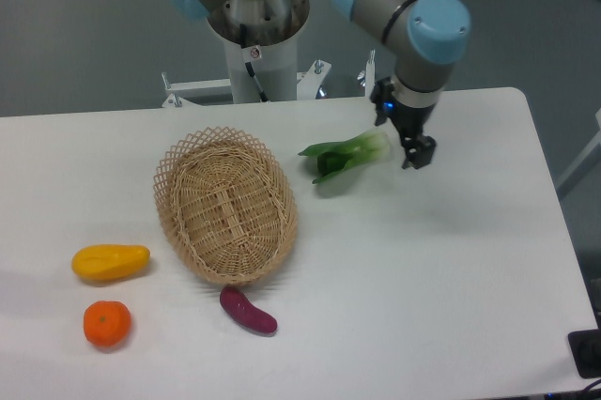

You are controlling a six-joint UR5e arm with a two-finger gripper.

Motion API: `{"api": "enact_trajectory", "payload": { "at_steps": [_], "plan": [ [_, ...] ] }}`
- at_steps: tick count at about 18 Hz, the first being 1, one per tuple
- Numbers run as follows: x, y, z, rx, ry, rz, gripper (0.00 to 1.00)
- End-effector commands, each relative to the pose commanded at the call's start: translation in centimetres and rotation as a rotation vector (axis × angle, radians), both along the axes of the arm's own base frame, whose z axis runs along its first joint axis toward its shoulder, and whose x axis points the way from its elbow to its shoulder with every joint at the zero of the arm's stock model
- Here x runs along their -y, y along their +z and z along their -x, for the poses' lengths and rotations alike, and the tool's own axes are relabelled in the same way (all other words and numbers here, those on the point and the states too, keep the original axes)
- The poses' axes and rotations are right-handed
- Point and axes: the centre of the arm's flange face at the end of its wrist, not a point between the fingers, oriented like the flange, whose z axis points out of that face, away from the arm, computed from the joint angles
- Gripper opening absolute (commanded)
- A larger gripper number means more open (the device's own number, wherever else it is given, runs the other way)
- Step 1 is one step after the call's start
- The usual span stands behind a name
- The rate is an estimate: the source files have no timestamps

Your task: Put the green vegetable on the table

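The green vegetable lies on the white table, just right of the basket, dark leaves pointing left and pale stalk end pointing right. My gripper hangs just right of the stalk end, apart from it, open with nothing between its fingers.
An oval wicker basket stands left of the vegetable. A purple eggplant-like piece lies in front of the basket. A yellow fruit and an orange sit at the front left. The robot's base is at the back edge.
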Motion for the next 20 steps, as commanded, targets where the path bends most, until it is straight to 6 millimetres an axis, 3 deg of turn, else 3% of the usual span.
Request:
{"api": "enact_trajectory", "payload": {
  "at_steps": [6, 20],
  "plan": [
    [-4.6, 2.7, 3.9, -0.045, 0.116, -0.065, 1.0],
    [-9.8, 1.2, 7.5, -0.043, 0.222, -0.064, 1.0]
  ]
}}
